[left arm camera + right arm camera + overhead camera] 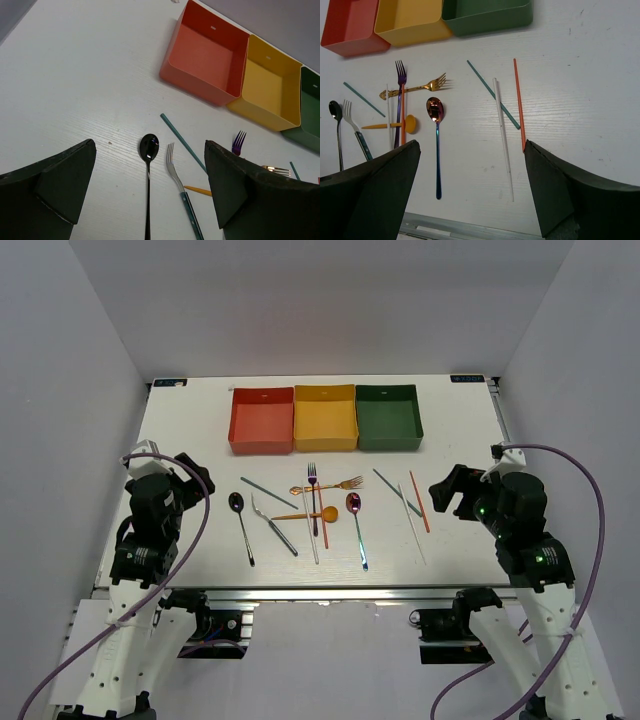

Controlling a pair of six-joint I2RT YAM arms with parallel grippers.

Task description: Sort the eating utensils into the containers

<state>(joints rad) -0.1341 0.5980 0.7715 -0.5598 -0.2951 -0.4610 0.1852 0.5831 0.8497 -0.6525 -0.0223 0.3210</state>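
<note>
Three empty boxes stand in a row at the back: red-orange [262, 422], yellow [325, 420], dark green [388, 418]. The utensils lie loose in front of them: a black spoon [240, 525], a silver fork [273, 526], a teal chopstick [268, 492], a gold fork [330, 485], a purple fork [313, 495], an orange spoon [312, 514] and an iridescent spoon [357, 528]. Teal [397, 492], white [412, 522] and orange [419, 500] chopsticks lie to the right. My left gripper [188, 474] is open above the black spoon [148, 170]. My right gripper [450, 490] is open beside the right chopsticks [502, 125].
The table's front metal edge [450, 229] runs just below the utensils. A white chopstick [311, 530] and an orange chopstick [322, 522] lie among the middle pile, crossing the orange spoon. White walls enclose the table on three sides.
</note>
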